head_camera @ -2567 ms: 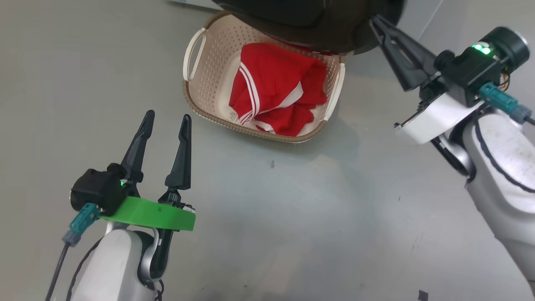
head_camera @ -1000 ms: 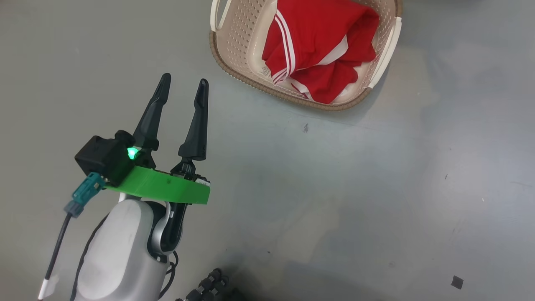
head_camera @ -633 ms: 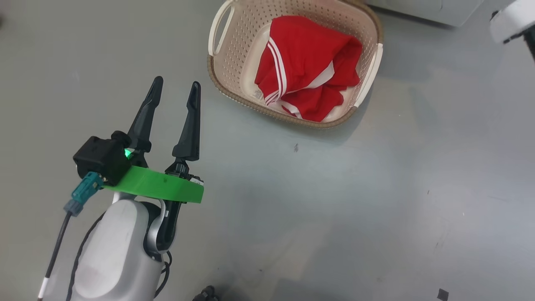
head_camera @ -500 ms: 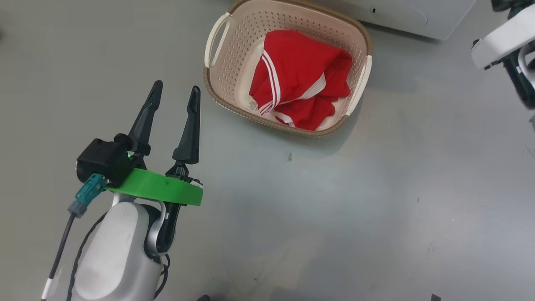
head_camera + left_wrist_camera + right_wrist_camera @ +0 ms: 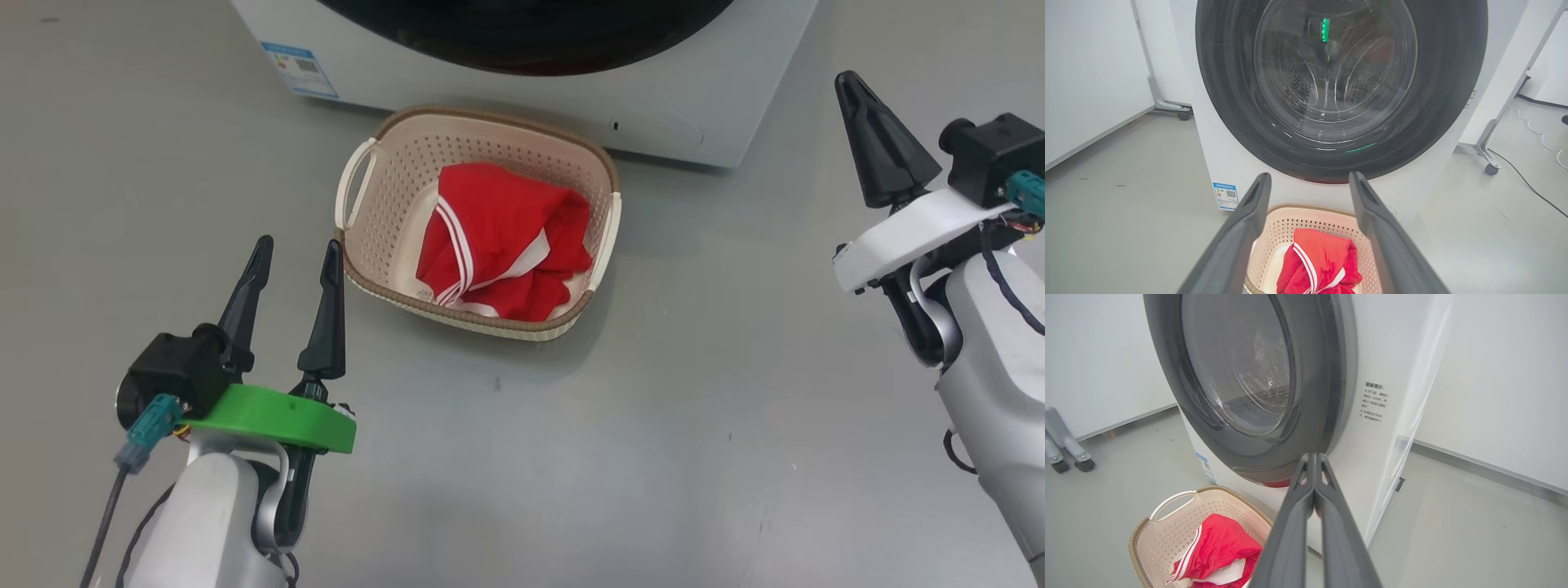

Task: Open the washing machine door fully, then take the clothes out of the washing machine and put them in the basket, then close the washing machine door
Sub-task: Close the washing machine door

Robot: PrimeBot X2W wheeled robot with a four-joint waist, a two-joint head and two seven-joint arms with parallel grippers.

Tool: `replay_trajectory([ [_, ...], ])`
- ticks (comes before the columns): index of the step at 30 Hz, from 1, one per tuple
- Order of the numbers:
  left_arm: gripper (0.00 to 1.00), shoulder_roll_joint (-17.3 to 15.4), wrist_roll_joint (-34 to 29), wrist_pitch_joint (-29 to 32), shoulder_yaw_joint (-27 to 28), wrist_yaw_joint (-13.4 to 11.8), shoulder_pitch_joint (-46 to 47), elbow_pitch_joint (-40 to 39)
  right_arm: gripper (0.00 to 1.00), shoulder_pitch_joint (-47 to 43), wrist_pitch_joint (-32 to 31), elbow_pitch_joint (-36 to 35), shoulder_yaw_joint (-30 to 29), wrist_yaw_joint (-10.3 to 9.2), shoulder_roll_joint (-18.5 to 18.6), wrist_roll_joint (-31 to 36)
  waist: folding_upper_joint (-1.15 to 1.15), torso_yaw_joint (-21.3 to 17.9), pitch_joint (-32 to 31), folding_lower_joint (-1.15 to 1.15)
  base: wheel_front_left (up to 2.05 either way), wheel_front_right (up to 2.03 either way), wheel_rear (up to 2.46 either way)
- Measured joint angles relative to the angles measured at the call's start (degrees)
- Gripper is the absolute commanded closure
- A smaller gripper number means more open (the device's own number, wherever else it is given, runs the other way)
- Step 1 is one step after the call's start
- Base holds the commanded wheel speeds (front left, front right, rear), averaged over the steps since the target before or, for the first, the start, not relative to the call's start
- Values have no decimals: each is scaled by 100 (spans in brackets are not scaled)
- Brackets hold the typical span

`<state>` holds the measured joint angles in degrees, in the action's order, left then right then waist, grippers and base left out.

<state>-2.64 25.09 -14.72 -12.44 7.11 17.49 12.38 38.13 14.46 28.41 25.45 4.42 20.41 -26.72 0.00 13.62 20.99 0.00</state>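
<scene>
sticker (image 5: 1225, 196) on washing machine (image 5: 1237, 171): blue, qr code, unreadable. left pincer (image 5: 298, 245) spread, right pincer (image 5: 849, 86) pressed together.

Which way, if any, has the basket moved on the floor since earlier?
No. The basket keeps the same spot beside the dark floor speck off its near rim; only the camera has shifted.

1. The washing machine (image 5: 1392, 355) stands white on a grey floor.
2. The washing machine door (image 5: 1327, 396) lies closed flat against the washing machine's front.
3. The basket (image 5: 1167, 535) sits just before the washing machine's front, with the clothes (image 5: 1220, 547) inside.
4. The right gripper (image 5: 1314, 457), fingers pressed together and empty, points at the washing machine's lower front corner.
</scene>
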Motion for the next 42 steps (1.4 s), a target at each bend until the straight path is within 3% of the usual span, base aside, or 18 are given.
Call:
replay_trajectory([
  [19, 0, -26, -47, 1, 162, 1, -926, 64, 100, -2019, 0, -1014, -946, -461, -430, -249, 0, -818, -1370, 0, 0, 0, 0],
  [20, 0, -26, -48, 1, 176, 1, -962, 58, 90, -2113, 0, -1054, -977, -490, -448, -249, 0, -851, -1428, 0, 0, 0, 0],
  [21, 0, -26, -51, 1, 202, 0, -1003, 53, 55, -2206, 0, -1098, -1011, -515, -476, -249, 0, -885, -1484, 0, 0, 0, 0],
  [22, 0, -26, -62, 0, 235, 1, -1046, 40, 0, -2292, 0, -1148, -1037, -519, -501, -246, 0, -917, -1535, 0, 0, 0, 0],
  [29, 0, -11, -44, 0, 443, 1, -1210, -13, 0, -2831, 0, -1413, -1266, -664, -595, -220, 0, -1113, -1795, 0, 0, 0, 0],
  [42, 0, -11, -4, 1, 494, 1, -1395, 35, 0, -3439, 0, -1737, -1430, -666, -733, -52, 0, -1206, -1918, 0, 0, 0, 0],
])
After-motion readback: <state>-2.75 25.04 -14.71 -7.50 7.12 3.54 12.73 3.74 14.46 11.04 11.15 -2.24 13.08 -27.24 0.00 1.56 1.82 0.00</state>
